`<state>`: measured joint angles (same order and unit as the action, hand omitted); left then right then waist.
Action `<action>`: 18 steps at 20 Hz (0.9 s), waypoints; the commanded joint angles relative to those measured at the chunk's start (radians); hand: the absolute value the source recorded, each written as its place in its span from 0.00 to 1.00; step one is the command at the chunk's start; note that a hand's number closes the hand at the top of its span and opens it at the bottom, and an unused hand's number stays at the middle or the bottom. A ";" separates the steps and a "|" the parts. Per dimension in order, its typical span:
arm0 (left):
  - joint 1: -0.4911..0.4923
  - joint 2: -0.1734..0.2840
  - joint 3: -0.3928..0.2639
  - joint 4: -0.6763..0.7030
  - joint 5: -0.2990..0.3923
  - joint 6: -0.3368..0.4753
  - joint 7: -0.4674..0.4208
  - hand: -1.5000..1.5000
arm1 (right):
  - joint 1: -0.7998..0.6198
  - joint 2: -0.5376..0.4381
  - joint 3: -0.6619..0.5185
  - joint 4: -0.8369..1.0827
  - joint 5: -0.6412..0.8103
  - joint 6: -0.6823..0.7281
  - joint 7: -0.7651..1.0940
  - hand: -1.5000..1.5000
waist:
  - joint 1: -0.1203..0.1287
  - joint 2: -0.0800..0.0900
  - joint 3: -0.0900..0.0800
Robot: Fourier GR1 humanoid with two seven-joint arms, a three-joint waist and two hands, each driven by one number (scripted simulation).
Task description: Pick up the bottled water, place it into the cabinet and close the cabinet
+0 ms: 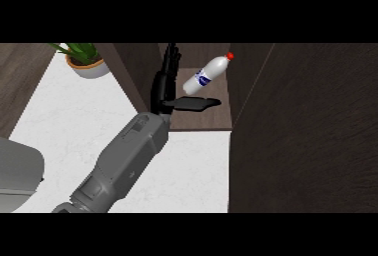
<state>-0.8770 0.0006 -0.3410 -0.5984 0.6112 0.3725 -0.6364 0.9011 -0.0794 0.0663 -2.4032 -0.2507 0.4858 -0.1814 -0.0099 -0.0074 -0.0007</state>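
Far left, a plant (pixel 83 59) sits on the counter (pixel 74 130), out of the way. Next, 1 grey forearm runs up from the lower edge into the cabinet (pixel 144 70); which arm it is cannot be told. Its hand (pixel 171 85) is released, fingers straight up the inner wall, thumb stuck out under the bottle (pixel 207 75). The bottle is inside the cabinet, leaning, red cap up-right, apparently just set down. On the right the door (pixel 303 130) stands open; closing it looks like what remains.
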 commanded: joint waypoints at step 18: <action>0.609 0.146 -0.310 -0.824 0.003 -0.033 0.116 1.00 | -0.010 -0.097 0.058 -0.162 0.097 0.031 0.048 1.00 | 0.033 0.001 -0.001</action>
<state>-0.3792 0.1032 -0.6100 -1.3147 0.6169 0.3495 -0.5388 0.9140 -0.1359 0.1218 -2.4186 -0.2119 0.5172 -0.2045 0.0116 -0.0091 -0.0007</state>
